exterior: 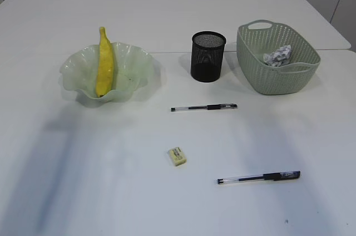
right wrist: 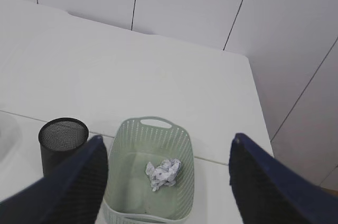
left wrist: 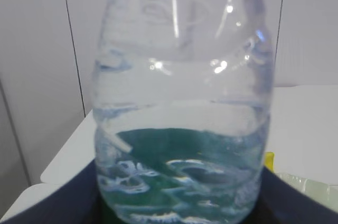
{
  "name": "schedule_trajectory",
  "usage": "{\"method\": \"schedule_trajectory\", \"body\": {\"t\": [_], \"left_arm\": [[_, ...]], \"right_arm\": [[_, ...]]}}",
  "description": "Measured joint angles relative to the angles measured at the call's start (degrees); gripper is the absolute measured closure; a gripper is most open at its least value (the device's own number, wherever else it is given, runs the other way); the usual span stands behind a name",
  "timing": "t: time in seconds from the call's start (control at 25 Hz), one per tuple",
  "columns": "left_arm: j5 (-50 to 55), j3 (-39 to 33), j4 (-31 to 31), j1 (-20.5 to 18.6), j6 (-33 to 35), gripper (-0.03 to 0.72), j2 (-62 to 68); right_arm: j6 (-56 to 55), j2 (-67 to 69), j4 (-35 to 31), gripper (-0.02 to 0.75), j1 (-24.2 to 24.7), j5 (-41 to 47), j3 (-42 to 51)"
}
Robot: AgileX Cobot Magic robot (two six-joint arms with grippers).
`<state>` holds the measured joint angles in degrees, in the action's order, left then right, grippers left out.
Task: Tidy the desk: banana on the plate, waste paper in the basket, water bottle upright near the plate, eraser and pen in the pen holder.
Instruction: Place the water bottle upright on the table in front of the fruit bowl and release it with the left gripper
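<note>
The banana (exterior: 104,63) lies in the pale green ruffled plate (exterior: 140,63) at the left of the desk (exterior: 100,180). The waste paper (exterior: 277,55) lies inside the sage green basket (exterior: 278,80) at the right. The black mesh pen holder (exterior: 208,57) stands between them. The eraser (exterior: 177,156) and two black pens (exterior: 204,107) (exterior: 258,177) lie flat on the desk. My left gripper (left wrist: 179,203) is shut on the water bottle (left wrist: 182,102), which fills the left wrist view. My right gripper (right wrist: 168,150) is open and empty above the basket (right wrist: 124,145) and paper (right wrist: 163,173). Neither gripper shows in the exterior view.
The pen holder (right wrist: 62,139) stands left of the basket in the right wrist view. A yellow banana tip (left wrist: 269,160) and the plate's edge (left wrist: 311,187) show behind the bottle. A table seam runs across behind the containers. White wall panels lie beyond the desk.
</note>
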<state>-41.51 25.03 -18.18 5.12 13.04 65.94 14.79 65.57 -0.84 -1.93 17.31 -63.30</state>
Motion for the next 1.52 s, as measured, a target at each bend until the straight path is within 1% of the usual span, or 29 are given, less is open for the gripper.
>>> {"method": "schedule_trajectory", "body": {"t": [0.24, 0.56, 1.28, 1.52], "left_arm": [[-1.2, -1.8, -0.1, 0.0, 0.0, 0.311, 0.6], [-5.1, -5.3, -0.1, 0.0, -1.3, 0.311, 6.4], [-6.4, -5.4, 0.2, 0.0, -1.5, 0.311, 18.2], [-11.8, -5.4, 0.5, 0.0, -1.5, 0.311, 21.8]], "right_arm": [[0.0, 0.0, 0.0, 0.205, 0.0, -0.4, 0.0], [0.0, 0.0, 0.0, 0.204, 0.0, -1.5, 0.0], [0.0, 0.0, 0.0, 0.205, 0.0, -1.9, 0.0], [0.0, 0.0, 0.0, 0.206, 0.0, -1.9, 0.0]]}}
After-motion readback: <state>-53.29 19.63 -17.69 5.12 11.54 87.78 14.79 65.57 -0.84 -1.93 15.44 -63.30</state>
